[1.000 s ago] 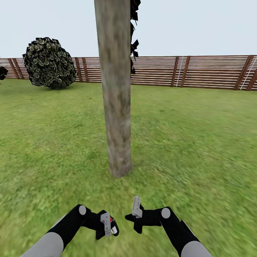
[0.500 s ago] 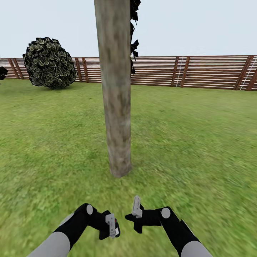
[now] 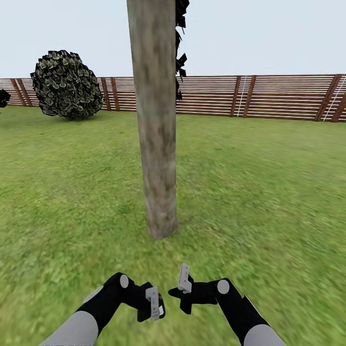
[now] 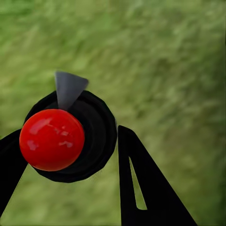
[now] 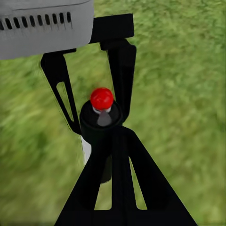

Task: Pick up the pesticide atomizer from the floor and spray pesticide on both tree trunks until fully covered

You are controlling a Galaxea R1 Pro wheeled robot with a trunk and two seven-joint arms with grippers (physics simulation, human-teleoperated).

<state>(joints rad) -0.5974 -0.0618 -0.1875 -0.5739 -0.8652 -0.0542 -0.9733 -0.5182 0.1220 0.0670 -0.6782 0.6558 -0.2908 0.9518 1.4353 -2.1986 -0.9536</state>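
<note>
The tree trunk [image 3: 156, 120] ran off the top edge of the head view, so its crown was cut away, and it hid part of the fence [image 3: 269, 96] and most of a dark narrow tree [image 3: 179, 48] behind it. In the left wrist view the pesticide atomizer [image 4: 61, 136] showed just its red cap, black collar and a grey wedge-shaped piece end-on, its body hidden beneath them, while the grass [image 4: 165, 61] behind was blurred. In the head view the left gripper [image 3: 154, 303] covered nearly all of the atomizer, and the right gripper [image 3: 183, 283] showed its black fingers, too small to tell how its jaws stood.
</note>
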